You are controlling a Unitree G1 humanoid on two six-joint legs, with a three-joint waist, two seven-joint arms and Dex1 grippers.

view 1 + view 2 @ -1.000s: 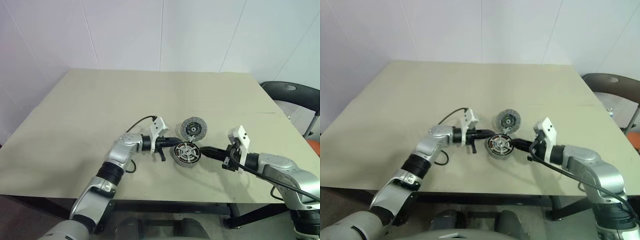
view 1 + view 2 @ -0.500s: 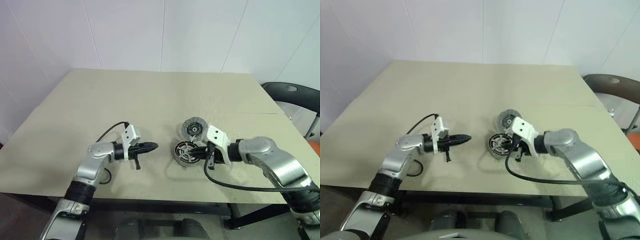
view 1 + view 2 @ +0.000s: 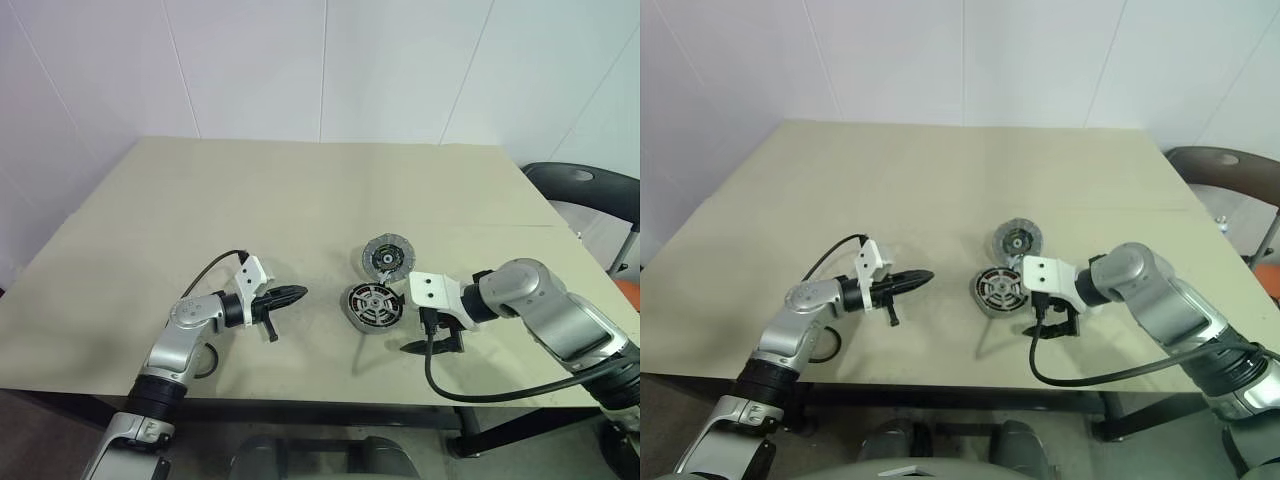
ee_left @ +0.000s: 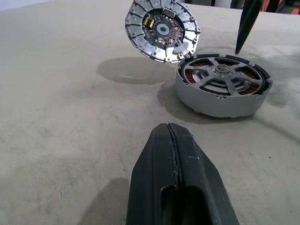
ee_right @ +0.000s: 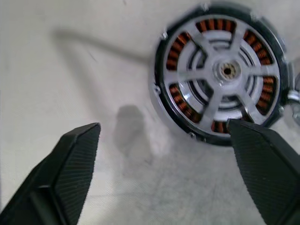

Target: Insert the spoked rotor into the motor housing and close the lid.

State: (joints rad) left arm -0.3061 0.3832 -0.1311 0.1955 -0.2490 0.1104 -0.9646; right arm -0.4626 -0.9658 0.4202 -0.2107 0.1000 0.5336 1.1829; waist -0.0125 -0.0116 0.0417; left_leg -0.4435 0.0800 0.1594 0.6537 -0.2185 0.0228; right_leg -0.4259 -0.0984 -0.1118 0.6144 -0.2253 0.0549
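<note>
The motor housing sits on the table in front of centre, with copper windings showing between the arms of the spoked rotor that lies inside it. The lid stands tilted, leaning on the housing's far rim. My left gripper is shut and empty, pointing at the housing from a hand's width to its left. My right gripper hovers just right of the housing, angled down at the table, fingers spread wide with nothing between them.
A black chair stands off the table's right side. The table's front edge runs close below both arms. A black cable loops from the right wrist over that edge.
My left gripper has drawn back to the left, away from the housing. My right gripper has turned to point downward and gone from shut to wide open beside the housing.
</note>
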